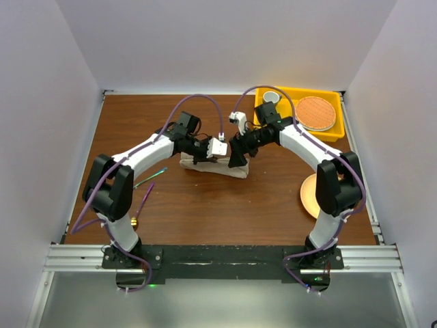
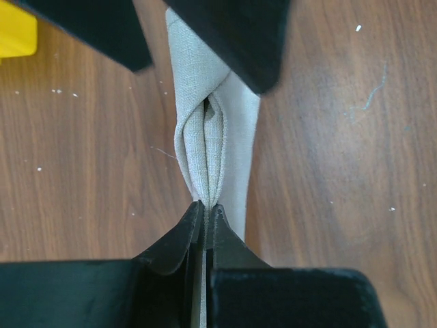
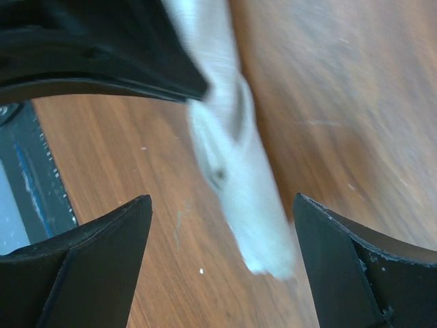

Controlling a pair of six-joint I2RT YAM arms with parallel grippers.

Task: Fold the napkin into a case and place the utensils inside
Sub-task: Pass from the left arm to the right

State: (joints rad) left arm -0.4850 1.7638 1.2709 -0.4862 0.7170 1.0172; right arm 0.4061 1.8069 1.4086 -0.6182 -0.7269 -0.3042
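Observation:
The napkin (image 1: 217, 168) lies mid-table, folded into a narrow beige strip like a case. My left gripper (image 1: 203, 158) is shut on its raised folded edges; the cloth (image 2: 205, 137) runs away from the pinched jaws (image 2: 206, 208). My right gripper (image 1: 237, 158) hovers over the strip's other end with its jaws wide open. The blurred cloth (image 3: 239, 178) lies between its fingers (image 3: 222, 199) without touching them. The utensils rest on the wood to the left, outside the cloth: the fork (image 1: 151, 178) and the spoon (image 1: 143, 205).
A yellow tray (image 1: 334, 133) at the back right holds a round orange mat and a white cup (image 1: 271, 97). A peach plate (image 1: 307, 195) sits near the right arm's base. The white walls stand close on both sides.

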